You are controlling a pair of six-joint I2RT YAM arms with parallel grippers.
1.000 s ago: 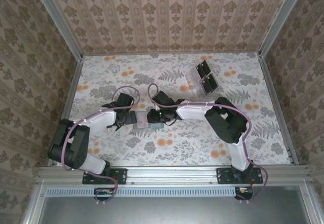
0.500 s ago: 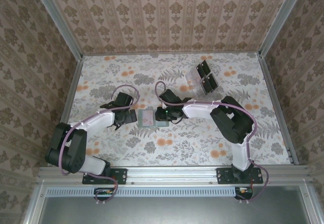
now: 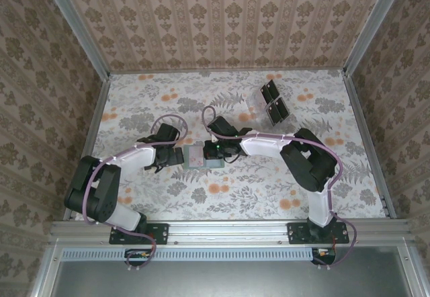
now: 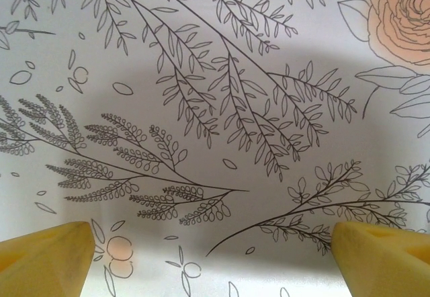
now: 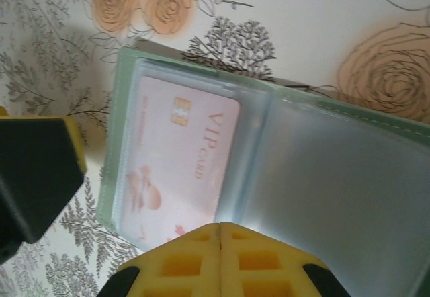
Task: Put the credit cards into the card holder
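Observation:
The card holder lies open on the floral table, dull green with clear pockets. One pale pink credit card sits inside its left pocket. In the top view the card holder is mid-table with the card showing in its left half. My right gripper hovers over the holder's near edge, its yellow fingers pressed together and holding nothing. My left gripper stands just left of the holder. In the left wrist view the left gripper is wide open over bare table.
A clear rack with dark square panels stands at the back right. Metal rails fence the table's sides. One dark finger of the left gripper shows beside the holder's left edge.
My right gripper has closed its fingers and drawn back a little to the right off the card, which now lies in the pocket. The left gripper has edged right toward the holder.

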